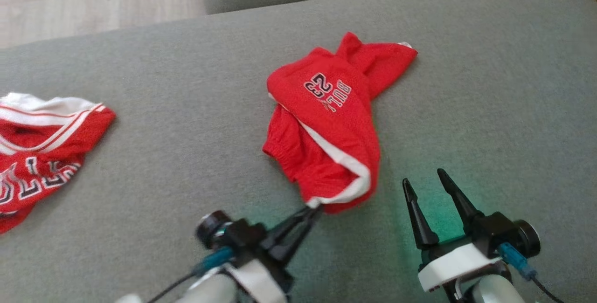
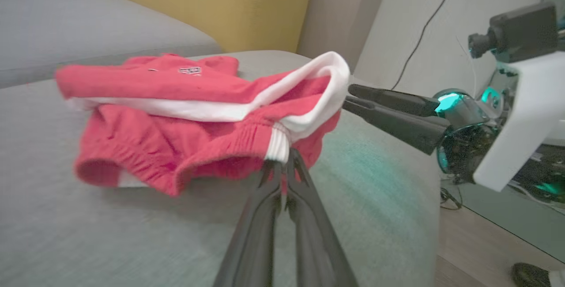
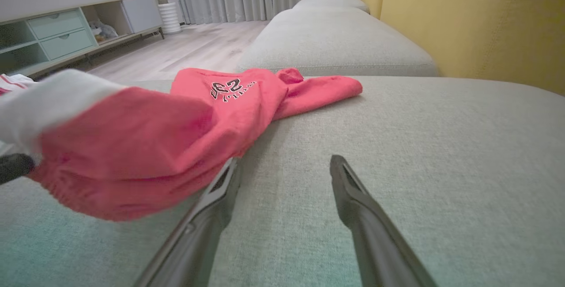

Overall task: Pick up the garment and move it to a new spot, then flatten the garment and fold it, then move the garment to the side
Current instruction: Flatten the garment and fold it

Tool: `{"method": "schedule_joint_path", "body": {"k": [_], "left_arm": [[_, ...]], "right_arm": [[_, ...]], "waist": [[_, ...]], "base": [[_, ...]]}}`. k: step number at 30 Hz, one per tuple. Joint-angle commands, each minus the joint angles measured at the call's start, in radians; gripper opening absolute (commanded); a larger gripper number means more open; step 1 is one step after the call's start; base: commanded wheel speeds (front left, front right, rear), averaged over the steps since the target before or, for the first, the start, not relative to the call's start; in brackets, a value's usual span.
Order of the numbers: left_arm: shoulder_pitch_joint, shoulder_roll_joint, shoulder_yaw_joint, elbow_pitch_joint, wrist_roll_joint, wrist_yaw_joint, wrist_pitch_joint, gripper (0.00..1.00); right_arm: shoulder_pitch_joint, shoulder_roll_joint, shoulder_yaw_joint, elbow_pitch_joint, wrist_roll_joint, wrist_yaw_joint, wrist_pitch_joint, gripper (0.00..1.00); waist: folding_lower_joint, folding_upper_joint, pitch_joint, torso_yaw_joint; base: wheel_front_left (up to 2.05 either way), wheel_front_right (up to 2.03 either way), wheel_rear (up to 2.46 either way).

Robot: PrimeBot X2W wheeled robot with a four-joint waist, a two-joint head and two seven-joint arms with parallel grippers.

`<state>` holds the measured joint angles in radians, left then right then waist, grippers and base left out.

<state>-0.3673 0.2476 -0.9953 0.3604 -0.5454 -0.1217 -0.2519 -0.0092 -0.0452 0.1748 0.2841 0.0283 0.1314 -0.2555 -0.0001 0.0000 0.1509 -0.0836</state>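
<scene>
The left claw (image 1: 311, 210) is clamping its two dark fingers on the white-trimmed hem of the red shorts (image 1: 326, 126), at the end nearest the robot. The right claw (image 1: 423, 178) is hovering spread and empty just beside that same end. The shorts are lying crumpled near the middle of the grey sofa cushion (image 1: 466, 84), print facing up, well apart from a red-and-white jersey (image 1: 42, 144) at the cushion's left edge. The pinch is taking in very little cloth, but it is holding the hem. A lift from this single corner would leave the shorts hanging bunched and harder to flatten. The left wrist view is giving the pinch close up, with the tips meeting on a ribbed white seam under a curled band of trim, a detail too small to read from the head. The right wrist view is showing that claw's inner finger sitting right at the cloth's edge, where closing could be snagging the wrong layer.
</scene>
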Motion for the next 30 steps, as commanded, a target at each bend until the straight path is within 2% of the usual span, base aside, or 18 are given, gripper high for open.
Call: {"method": "schedule_joint_path", "body": {"k": [1, 5, 9, 12, 14, 15, 18, 20, 26, 30], "left_arm": [[0.003, 0.050, 0.069, -0.062, 0.005, 0.017, -0.010, 0.00], [0.005, 0.173, 0.160, -0.151, 0.023, 0.056, -0.010, 0.00], [-0.102, 0.323, 0.219, -0.201, 0.081, 0.068, 0.047, 0.00], [-0.233, 0.414, 0.254, -0.218, 0.130, 0.055, 0.119, 0.00], [-0.333, 0.453, 0.263, -0.219, 0.162, 0.035, 0.161, 0.00], [-0.333, 0.453, 0.263, -0.219, 0.162, 0.035, 0.161, 0.00], [-0.487, 0.465, 0.247, -0.198, 0.194, 0.007, 0.210, 0.00], [-0.591, 0.446, 0.217, -0.175, 0.212, -0.003, 0.226, 0.00], [-0.880, 0.362, 0.037, -0.097, 0.249, -0.008, 0.187, 0.00], [-0.981, 0.349, -0.049, -0.077, 0.206, -0.009, 0.141, 0.00]], "right_arm": [[-0.008, -0.005, 0.021, -0.026, 0.007, -0.001, -0.006, 1.00], [-0.001, -0.005, 0.030, -0.021, 0.019, -0.001, -0.006, 1.00], [-0.008, -0.005, 0.053, -0.018, 0.029, -0.001, -0.006, 1.00], [-0.020, -0.005, 0.065, -0.018, 0.036, -0.001, -0.006, 1.00], [-0.025, -0.005, 0.073, -0.018, 0.042, -0.001, -0.006, 1.00], [-0.025, -0.005, 0.073, -0.018, 0.042, -0.001, -0.006, 1.00], [-0.033, -0.005, 0.087, -0.015, 0.053, -0.001, -0.006, 1.00], [-0.036, -0.005, 0.095, -0.014, 0.062, -0.001, -0.006, 1.00], [-0.034, -0.005, 0.103, -0.016, 0.086, -0.001, -0.006, 1.00], [-0.027, -0.005, 0.090, -0.022, 0.088, -0.001, -0.006, 1.00]], "waist": [[0.0001, 0.0000, -0.014, 0.021], [0.0001, 0.0000, -0.031, 0.039], [0.0001, 0.0000, -0.041, 0.025], [0.0001, 0.0000, -0.045, -0.012], [0.0001, 0.0000, -0.047, -0.045], [0.0001, 0.0000, -0.047, -0.045], [0.0001, 0.0000, -0.048, -0.104], [0.0001, 0.0000, -0.046, -0.140], [0.0001, 0.0000, -0.049, -0.205], [0.0001, 0.0000, -0.053, -0.203]], "base": [[0.00, 0.00, 0.00], [0.00, 0.00, 0.00], [0.00, 0.00, 0.00], [0.00, 0.00, 0.00], [0.00, 0.00, 0.00], [0.00, 0.00, 0.00], [0.00, 0.00, 0.00], [0.00, 0.00, 0.00], [0.00, 0.00, 0.00], [0.00, 0.00, 0.00]]}}
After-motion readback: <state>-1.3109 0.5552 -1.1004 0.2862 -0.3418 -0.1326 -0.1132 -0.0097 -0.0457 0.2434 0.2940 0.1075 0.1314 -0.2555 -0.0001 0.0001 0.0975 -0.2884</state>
